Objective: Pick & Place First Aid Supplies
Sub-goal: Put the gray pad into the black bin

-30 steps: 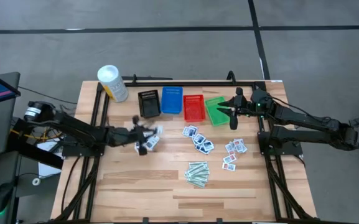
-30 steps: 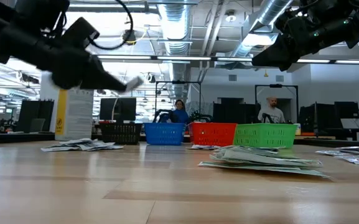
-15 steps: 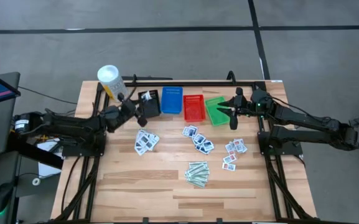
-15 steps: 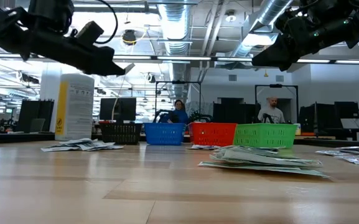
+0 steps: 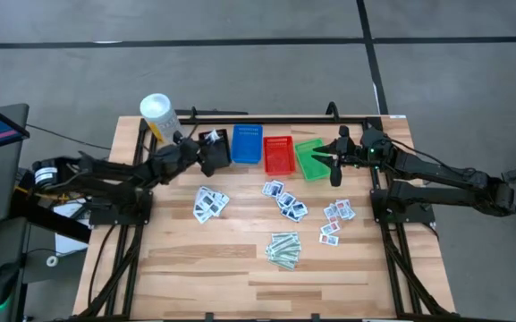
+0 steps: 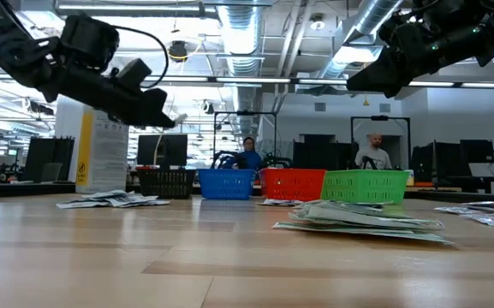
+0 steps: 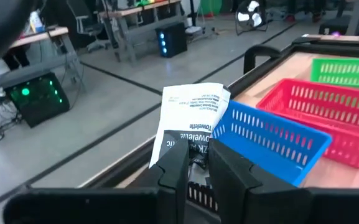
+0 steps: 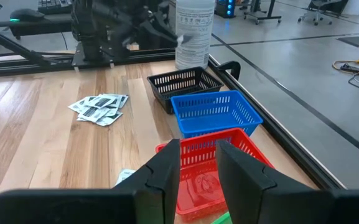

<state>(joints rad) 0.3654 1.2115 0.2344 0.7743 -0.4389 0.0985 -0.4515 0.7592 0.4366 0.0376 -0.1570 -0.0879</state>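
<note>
My left gripper (image 5: 202, 148) hovers at the black mesh basket (image 5: 215, 150), shut on one white first aid packet (image 7: 188, 121) with dark print. More white packets lie flat in piles on the table: one (image 5: 209, 203) near the left arm, one (image 5: 284, 201) mid-table, one (image 5: 336, 219) to the right. Pale-green strips (image 5: 284, 249) lie nearer the front. My right gripper (image 5: 334, 166) waits above the green basket (image 5: 310, 158), fingers a little apart and empty. My left gripper pinches the white packet between its two fingers at the packet's lower end (image 7: 195, 149). The fingers come slanting from the table's left. The packet sticks out past the fingertips (image 6: 176, 118), lifted clear of the table, over the black basket.
The black, blue (image 5: 247, 144), red (image 5: 279, 155) and green baskets stand in a row at the far edge. A tall white tub with a yellow label (image 5: 161, 119) stands left of the black basket, close to my left arm. People sit in the room behind.
My left gripper has risen from the left packet pile and swung toward the far edge, carrying one white packet with it, and now hangs at the black basket. My right arm has kept still.
</note>
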